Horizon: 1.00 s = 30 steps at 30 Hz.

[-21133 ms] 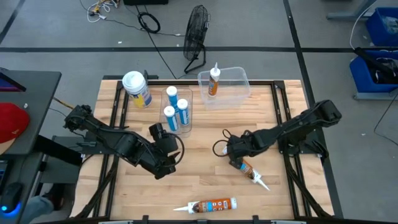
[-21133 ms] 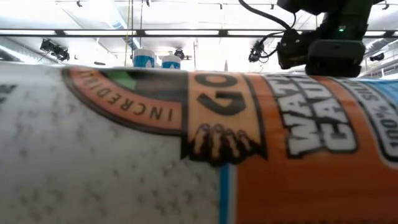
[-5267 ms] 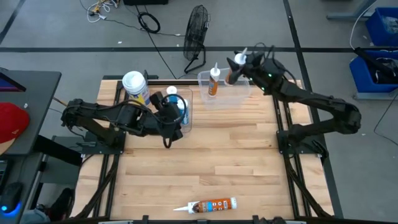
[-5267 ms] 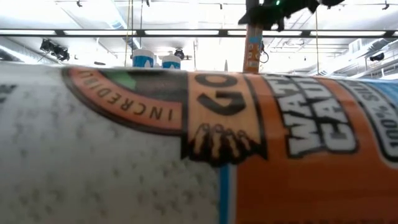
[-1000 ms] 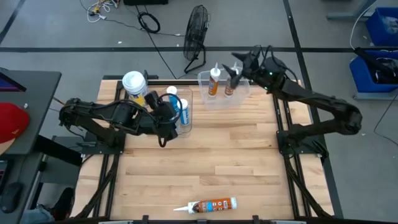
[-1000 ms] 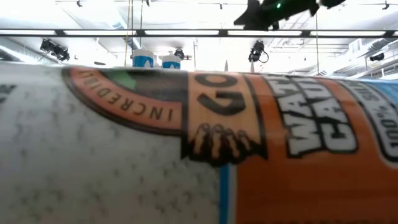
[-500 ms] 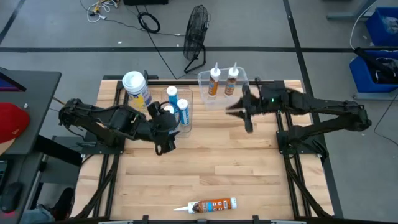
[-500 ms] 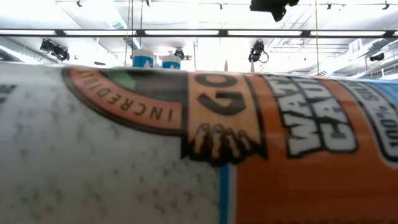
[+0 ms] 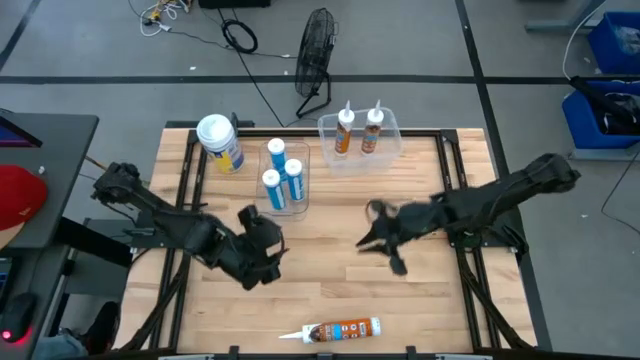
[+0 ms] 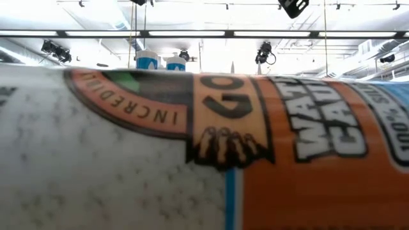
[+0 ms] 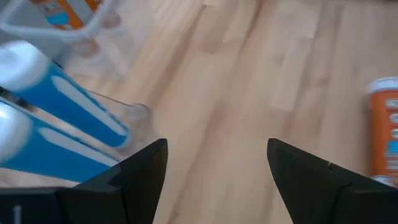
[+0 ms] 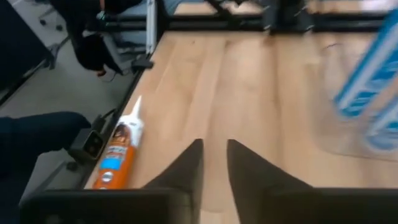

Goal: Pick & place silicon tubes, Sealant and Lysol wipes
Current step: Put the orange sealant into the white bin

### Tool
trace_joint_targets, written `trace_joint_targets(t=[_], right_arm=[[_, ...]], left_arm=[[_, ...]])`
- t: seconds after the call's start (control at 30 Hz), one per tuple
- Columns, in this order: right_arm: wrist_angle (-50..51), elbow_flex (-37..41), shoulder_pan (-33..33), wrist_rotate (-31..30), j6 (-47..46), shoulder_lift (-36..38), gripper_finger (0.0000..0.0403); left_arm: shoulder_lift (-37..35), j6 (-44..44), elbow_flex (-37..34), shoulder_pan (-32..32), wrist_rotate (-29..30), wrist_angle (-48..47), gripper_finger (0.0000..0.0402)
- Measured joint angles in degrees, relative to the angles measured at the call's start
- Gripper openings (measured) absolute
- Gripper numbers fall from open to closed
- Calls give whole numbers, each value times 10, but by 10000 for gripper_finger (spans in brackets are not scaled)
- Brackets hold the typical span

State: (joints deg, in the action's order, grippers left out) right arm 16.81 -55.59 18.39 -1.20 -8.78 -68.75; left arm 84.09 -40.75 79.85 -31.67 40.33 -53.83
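Swinging back from the clear bin (image 9: 391, 133) at 12 o'clock: right gripper (image 9: 385, 243) nearly closed, empty | second tube now binned | last sealant tube (image 9: 340, 329), 6 o'clock, next | left gripper (image 11: 217, 168) released.

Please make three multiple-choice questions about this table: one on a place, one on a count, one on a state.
1. Where does the orange sealant tube with white nozzle lie?
A. near the table's front edge
B. inside a bin
C. on the floor

2. How many orange tubes stand in the clear plastic bin?
A. one
B. two
C. four

3. How are the right gripper fingers?
A. wide apart
B. nearly together, holding nothing
C. clamped on a tube

Answers: 1 A, it lies flat on bare wood; 2 B, two white nozzles stand up; 3 B, only a slim gap shows.
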Motion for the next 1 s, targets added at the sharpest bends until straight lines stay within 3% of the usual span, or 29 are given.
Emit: trace_joint_targets(t=[0.23,0.43,0.8,1.0], right_arm=[[-95,1,78,-41,-28,-123,180],[-85,-33,120,-106,-43,-211,242],[92,-199,157,-90,-88,-322,258],[135,-212,176,-82,-121,-335,259]], left_arm=[[0,-66,-74,-52,27,95,281],[0,-100,-118,-73,34,126,281],[0,-114,-129,-76,30,135,281],[-1,-116,-128,-82,29,135,281]])
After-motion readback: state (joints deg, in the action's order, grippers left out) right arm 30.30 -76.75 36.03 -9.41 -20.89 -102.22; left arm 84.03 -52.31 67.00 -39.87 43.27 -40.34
